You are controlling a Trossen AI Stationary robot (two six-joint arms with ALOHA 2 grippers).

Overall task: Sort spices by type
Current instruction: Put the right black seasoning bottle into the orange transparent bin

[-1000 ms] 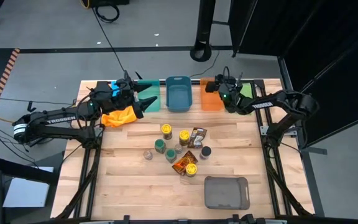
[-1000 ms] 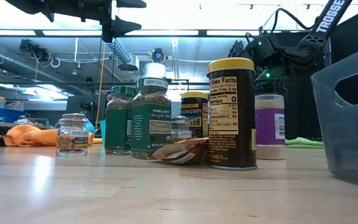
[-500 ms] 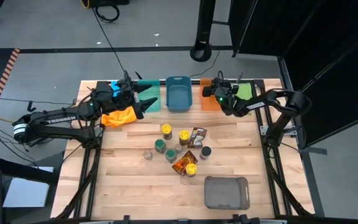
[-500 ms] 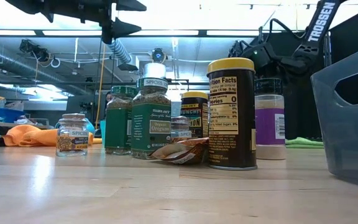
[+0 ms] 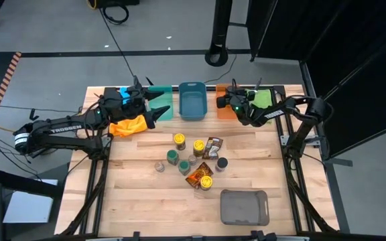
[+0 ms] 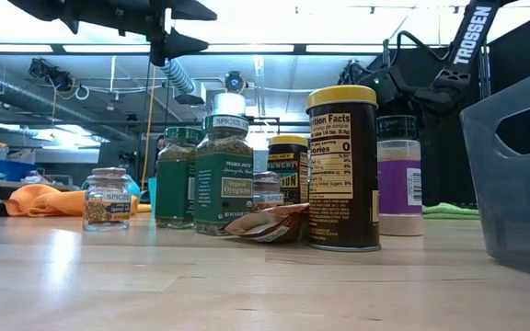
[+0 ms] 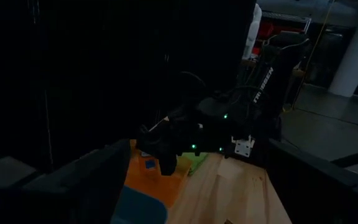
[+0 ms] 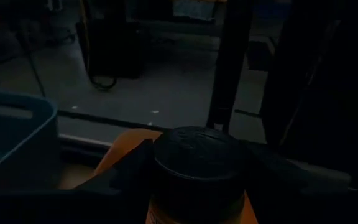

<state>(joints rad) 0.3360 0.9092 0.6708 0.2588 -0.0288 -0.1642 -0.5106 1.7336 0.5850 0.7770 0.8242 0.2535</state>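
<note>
Over the orange bin (image 5: pixel 225 109), the right gripper (image 5: pixel 228 102) is gripping a dark-lidded jar (image 8: pixel 197 163); only the right wrist view shows that. Left gripper (image 5: pixel 159 109) is hovering by the green bin (image 5: pixel 161 102), fingers spread, empty. Remaining jars (image 5: pixel 191 158) are sitting mid-table.

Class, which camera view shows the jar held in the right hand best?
The right wrist view: the dark-lidded jar fills the frame between the right hand's fingers, over the orange bin. The high view shows only the hand above that bin; the low and left wrist views show the arm, not the jar.
</note>
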